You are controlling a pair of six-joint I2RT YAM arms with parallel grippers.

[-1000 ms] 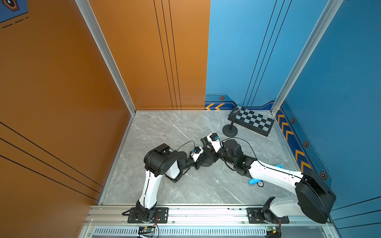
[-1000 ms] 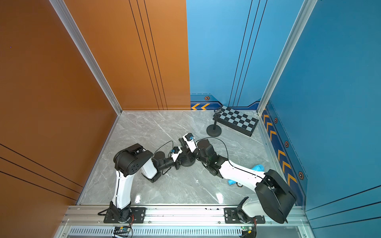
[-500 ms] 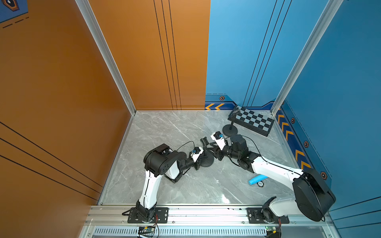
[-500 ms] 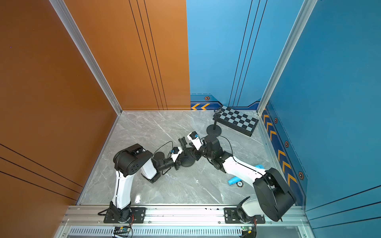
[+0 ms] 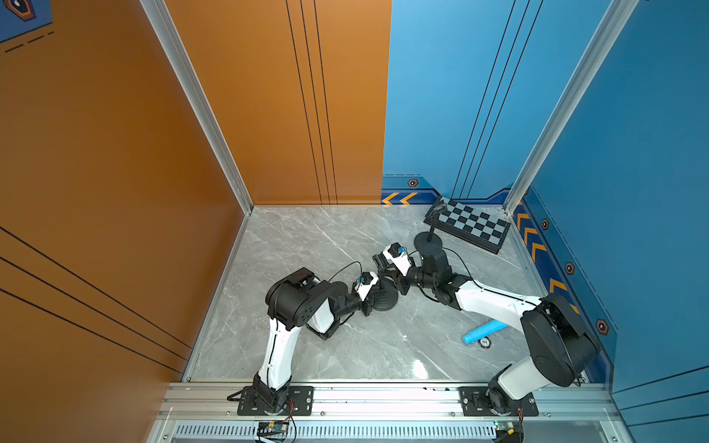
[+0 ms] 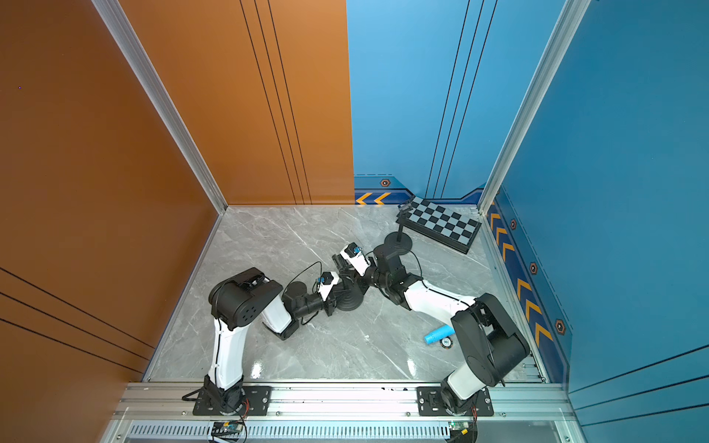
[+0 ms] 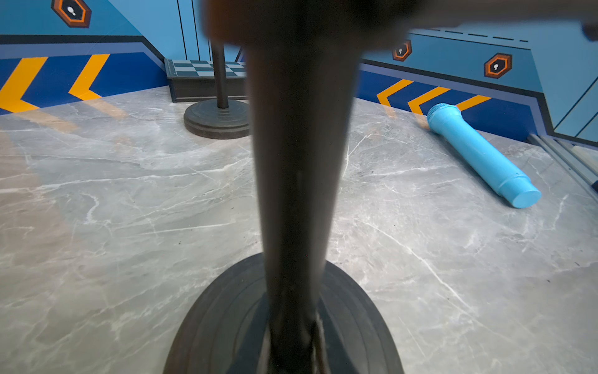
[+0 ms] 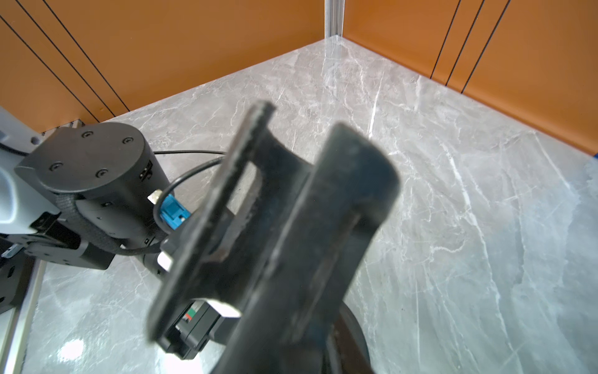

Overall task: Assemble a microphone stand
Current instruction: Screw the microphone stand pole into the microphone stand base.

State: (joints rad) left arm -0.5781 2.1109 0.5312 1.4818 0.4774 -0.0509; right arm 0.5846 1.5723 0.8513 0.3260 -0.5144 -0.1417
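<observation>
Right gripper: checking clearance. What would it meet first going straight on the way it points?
Probably the black microphone clip on the pole held by the left gripper, close ahead; blur hides depth.

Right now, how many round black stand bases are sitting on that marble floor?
2. The far base stands beside the chessboard, a thin pole upright in it. The near base sits in the middle of the marble floor. Some floor is covered, so another may be hidden.

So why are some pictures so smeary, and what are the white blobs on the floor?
Left wrist view: the stand pole sits too near the lens, so it blurs, while the blue microphone is sharp. Right wrist view: the black part up close is likewise soft. Both top views: lamp glare on the marble floor.
</observation>
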